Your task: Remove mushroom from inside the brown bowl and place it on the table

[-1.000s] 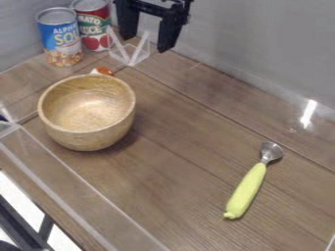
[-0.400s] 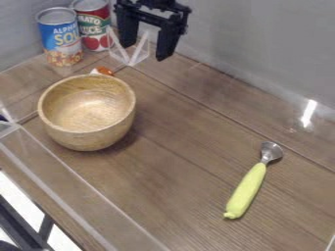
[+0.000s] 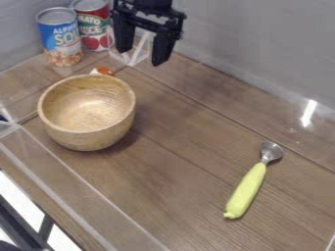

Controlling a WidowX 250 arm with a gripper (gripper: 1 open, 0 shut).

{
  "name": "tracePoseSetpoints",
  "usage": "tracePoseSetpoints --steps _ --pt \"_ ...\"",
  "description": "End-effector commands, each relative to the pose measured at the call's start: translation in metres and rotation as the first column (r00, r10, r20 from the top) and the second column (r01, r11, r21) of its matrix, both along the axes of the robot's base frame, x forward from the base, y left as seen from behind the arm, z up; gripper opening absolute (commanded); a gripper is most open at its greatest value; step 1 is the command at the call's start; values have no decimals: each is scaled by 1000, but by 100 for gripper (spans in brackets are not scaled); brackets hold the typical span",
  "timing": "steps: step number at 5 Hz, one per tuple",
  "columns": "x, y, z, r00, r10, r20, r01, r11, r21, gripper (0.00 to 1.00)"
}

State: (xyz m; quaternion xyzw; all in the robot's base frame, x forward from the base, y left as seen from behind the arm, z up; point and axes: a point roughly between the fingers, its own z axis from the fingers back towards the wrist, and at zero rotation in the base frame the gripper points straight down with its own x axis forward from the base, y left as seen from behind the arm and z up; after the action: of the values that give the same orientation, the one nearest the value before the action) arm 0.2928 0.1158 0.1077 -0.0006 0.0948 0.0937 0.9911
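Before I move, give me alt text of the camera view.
Black open gripper above the table, near two cans; brown bowl at left, mushroom on the table behind it, yellow-handled spoon at right.

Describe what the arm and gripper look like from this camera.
Only the lower end shows, at the top edge of the picture. The gripper is black, with two dark, chunky, blocky fingers joined by a dark crosspiece with small angular parts. I can't make out any markings or cables, and the rest of the arm is out of frame.
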Motion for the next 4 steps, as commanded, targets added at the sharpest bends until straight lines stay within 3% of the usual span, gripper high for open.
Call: tracePoseSetpoints --steps 1,4 --pt "-2 9 5 1000 13 25 -13 1000 10 100" --pt "-3 16 -4 999 17 30 -17 1000 -4 100"
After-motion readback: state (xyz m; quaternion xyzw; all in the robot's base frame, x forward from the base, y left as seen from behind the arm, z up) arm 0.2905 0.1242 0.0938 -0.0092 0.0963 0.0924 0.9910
